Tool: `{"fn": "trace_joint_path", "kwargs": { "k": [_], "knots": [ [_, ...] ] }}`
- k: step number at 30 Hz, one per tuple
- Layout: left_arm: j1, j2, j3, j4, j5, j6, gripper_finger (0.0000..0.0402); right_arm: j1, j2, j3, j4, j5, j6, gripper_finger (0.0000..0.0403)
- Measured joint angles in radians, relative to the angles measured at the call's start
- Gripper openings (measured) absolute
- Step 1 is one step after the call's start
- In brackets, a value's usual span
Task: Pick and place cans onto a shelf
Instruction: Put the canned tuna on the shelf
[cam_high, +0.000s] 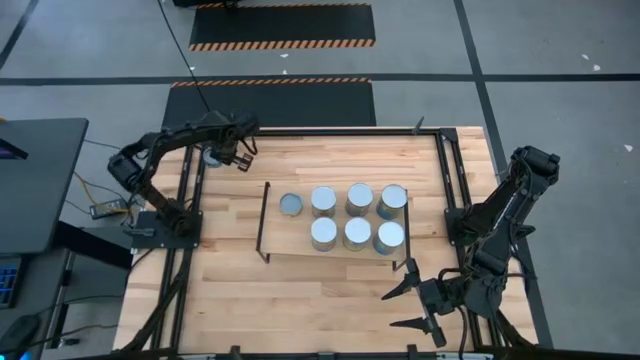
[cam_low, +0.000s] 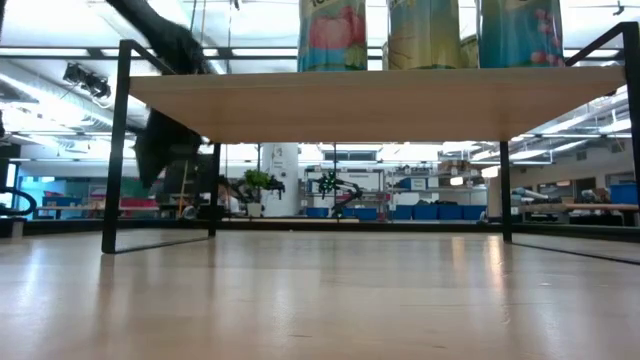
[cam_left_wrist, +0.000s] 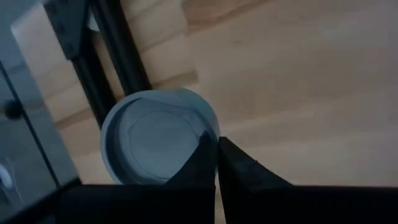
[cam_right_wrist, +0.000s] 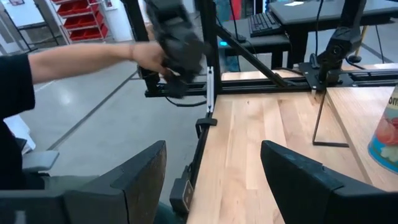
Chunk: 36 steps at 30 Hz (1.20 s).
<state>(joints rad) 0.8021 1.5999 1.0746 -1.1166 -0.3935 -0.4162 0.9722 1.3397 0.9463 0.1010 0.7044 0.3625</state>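
Your left gripper (cam_high: 238, 152), fingers closed on the rim, holds the last can (cam_high: 212, 156) beside the black rail (cam_high: 196, 170). Right gripper (cam_high: 412, 305) waits open.

I see seven upright silver-grey metal cans (cam_high: 358, 199) on the low light-wood shelf (cam_high: 300, 244). An eighth (cam_high: 212, 156) stands off it, by the table's far-left rail

L arm reaches to table's far-left corner — left gripper (cam_high: 240, 158) fingers together. R arm folded near-right — right gripper (cam_high: 418, 306) spread wide.
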Motion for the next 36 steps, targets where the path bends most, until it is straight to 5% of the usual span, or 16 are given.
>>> {"fn": "trace_joint_path", "kwargs": {
  "k": [5,10,16,22,28,36],
  "knots": [
    [-0.228,-0.124,0.098,-0.190,-0.004,-0.082,0.0005,0.002,-0.056,0.000,-0.074,0.000,0.025,0.0266],
    [-0.531,-0.229,0.217,-0.312,0.034,-0.328,0.0005,0.018,-0.137,0.000,-0.188,0.002,0.063,0.0258],
    [-0.908,-0.252,0.384,-0.309,0.057,-0.624,0.0005,0.036,-0.197,0.000,-0.243,0.002,0.062,0.0251],
    [-1.198,-0.185,0.520,-0.216,0.045,-0.760,0.0005,0.056,-0.217,0.000,-0.285,0.002,0.065,0.0249],
    [-1.331,-0.101,0.555,-0.093,0.005,-0.851,0.0005,0.060,-0.213,0.000,-0.287,0.000,0.095,0.0249],
    [-1.315,0.016,0.555,-0.014,-0.020,-0.856,0.0006,0.060,-0.213,0.000,-0.288,0.000,0.106,0.0249]
  ]
}}
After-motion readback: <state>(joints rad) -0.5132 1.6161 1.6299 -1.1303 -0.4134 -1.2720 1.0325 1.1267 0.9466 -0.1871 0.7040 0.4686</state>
